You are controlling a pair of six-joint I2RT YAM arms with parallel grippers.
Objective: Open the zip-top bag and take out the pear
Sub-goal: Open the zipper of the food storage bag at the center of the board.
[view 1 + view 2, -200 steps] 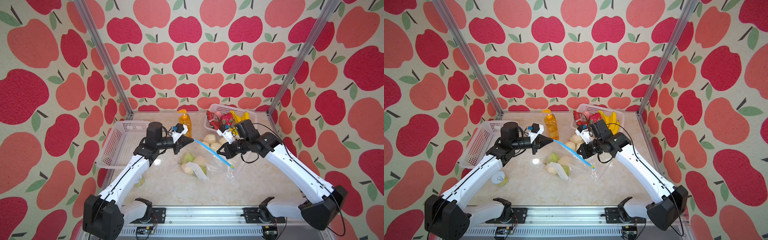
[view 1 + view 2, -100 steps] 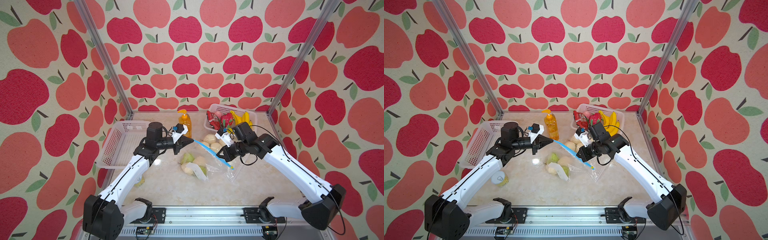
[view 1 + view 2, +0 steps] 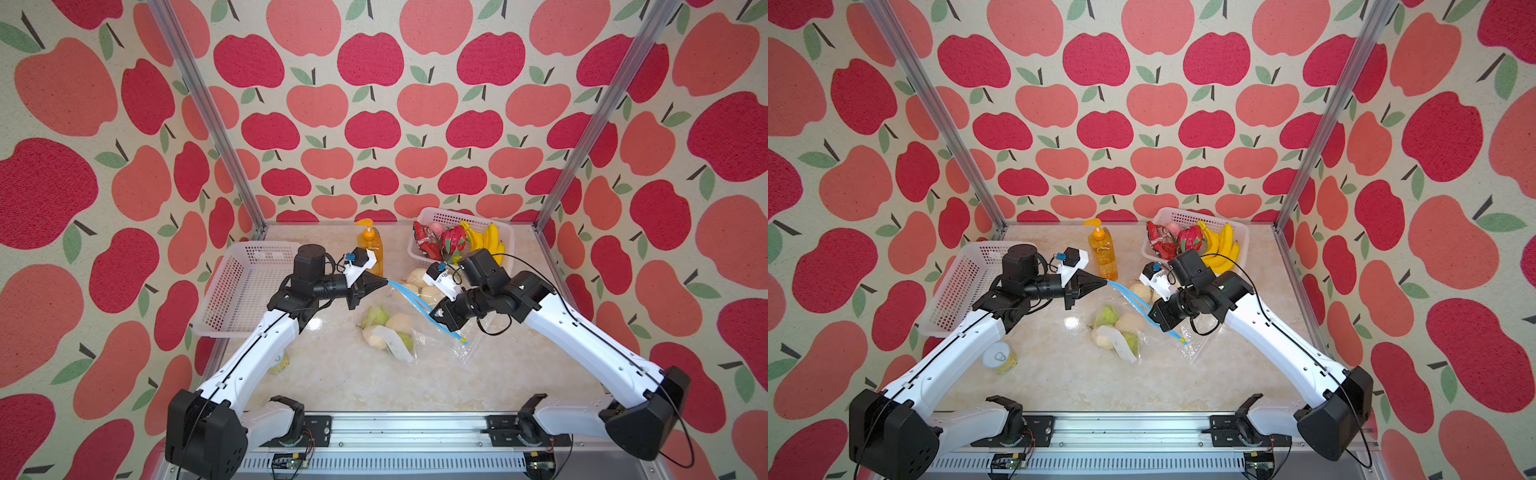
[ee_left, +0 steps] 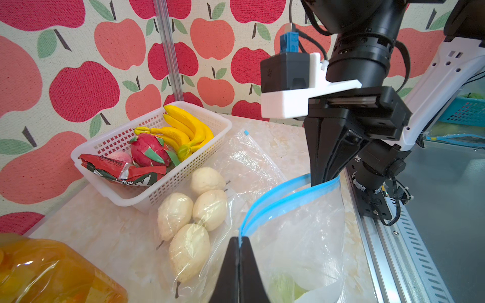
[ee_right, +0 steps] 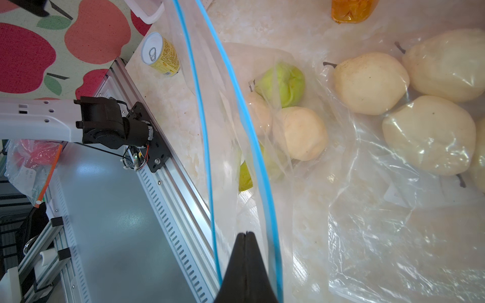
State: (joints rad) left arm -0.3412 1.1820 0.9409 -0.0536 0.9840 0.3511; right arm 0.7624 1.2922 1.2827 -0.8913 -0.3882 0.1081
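Observation:
The clear zip-top bag (image 3: 415, 332), with its blue zip strip (image 3: 409, 297), hangs between both arms above the table. My left gripper (image 3: 385, 283) is shut on the strip's end (image 4: 239, 237). The strip's two lips stand apart. The tip of my right gripper (image 3: 432, 312), shut, sits between them (image 5: 245, 233); I cannot tell whether it pinches film. In the bag's bottom, on the table, lie a pale pear (image 5: 301, 133) and green fruit (image 5: 283, 84).
A second clear bag with several pale pears (image 3: 419, 284) lies beside the fruit basket (image 3: 432, 216) holding bananas. An orange pump bottle (image 3: 370, 249) stands behind the left gripper. There is an empty white basket (image 3: 249, 286) at left and a yellow can (image 3: 998, 357) under the left arm.
My right gripper has moved slightly back toward its base and down, at the blue zip strip. The left gripper has kept its hold in place.

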